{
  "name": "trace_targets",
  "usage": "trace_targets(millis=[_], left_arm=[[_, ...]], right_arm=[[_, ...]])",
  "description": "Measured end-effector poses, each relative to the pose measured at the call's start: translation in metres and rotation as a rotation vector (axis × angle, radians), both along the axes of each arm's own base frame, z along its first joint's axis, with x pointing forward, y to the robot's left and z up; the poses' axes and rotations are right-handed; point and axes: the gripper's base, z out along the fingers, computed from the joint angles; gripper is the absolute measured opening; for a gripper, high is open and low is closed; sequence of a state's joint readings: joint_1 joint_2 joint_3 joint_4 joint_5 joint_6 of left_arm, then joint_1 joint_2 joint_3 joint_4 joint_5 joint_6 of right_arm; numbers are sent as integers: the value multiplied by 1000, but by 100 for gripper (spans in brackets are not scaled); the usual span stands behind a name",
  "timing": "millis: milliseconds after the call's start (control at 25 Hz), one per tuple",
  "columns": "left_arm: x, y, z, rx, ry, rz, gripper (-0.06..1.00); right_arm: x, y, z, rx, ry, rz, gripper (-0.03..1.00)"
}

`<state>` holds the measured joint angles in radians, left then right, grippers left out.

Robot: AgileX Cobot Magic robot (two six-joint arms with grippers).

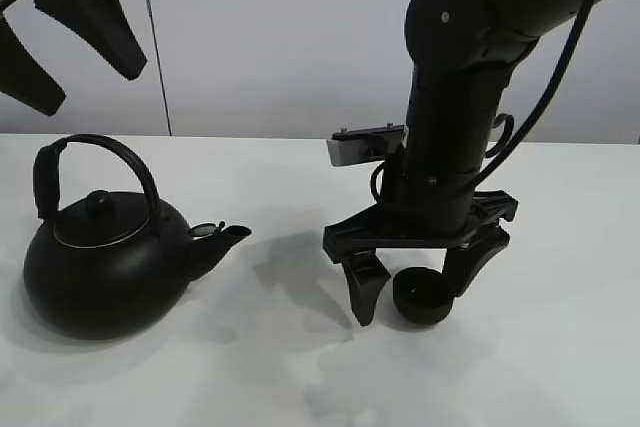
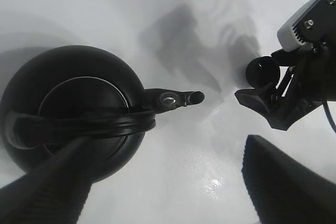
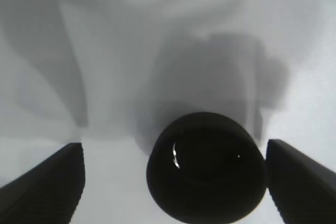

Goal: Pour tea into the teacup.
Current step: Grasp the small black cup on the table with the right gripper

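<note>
While the teacup (image 1: 420, 299) is standing right of the worktop's (image 1: 300, 377) middle, well forward of its back edge, the right gripper (image 1: 413, 297) is hanging low around it with its fingers spread wide and gripping nothing. We are reading that as a bracket made ready to steady the teacup or take hold of it for the pour. The kettle (image 1: 105, 247) is sitting upright toward the left side of the worktop, well apart from the teacup, with its spout (image 1: 222, 239) pointing at it. The left gripper (image 1: 88, 85) is hovering high above the arched handle (image 1: 100, 147), likewise wide open and empty, so we are judging the lift not yet begun. No tea is showing anywhere outside the kettle. The high camera is giving us the heights, which neither wrist view is conveying. The left wrist view is showing us the kettle from above, with the handle lying in line with the spout and the open fingers not yet straddling it. The right wrist view alone is letting us check the clearance: one finger is sitting just beside the teacup's wall, the other is standing off with bare worktop between. It is also looking into the teacup, where small glints are showing, though we are not able to tell whether any liquid is inside.
</note>
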<state>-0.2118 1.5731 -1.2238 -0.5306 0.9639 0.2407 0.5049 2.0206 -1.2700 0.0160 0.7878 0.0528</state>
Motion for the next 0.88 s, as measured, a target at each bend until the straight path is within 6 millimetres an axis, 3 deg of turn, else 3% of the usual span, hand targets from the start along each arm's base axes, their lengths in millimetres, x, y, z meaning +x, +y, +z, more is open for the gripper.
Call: trace_targets(millis=[160,320,520,600,880], left_arm=[[0,0,0,0,0,0,57],[0,0,0,0,0,0,57],[0,0,0,0,0,0,57],[0,0,0,0,0,0,57],[0,0,0,0,0,0,57]], right_arm=[[0,1,-3,2,8,-5,59],[0,1,-3,6,9,-8,40],[-1,1,-2,5,19,-12,40],[-2,0,5,11,13,-14,40],[-8,-1,56,97,-87,-29,40]])
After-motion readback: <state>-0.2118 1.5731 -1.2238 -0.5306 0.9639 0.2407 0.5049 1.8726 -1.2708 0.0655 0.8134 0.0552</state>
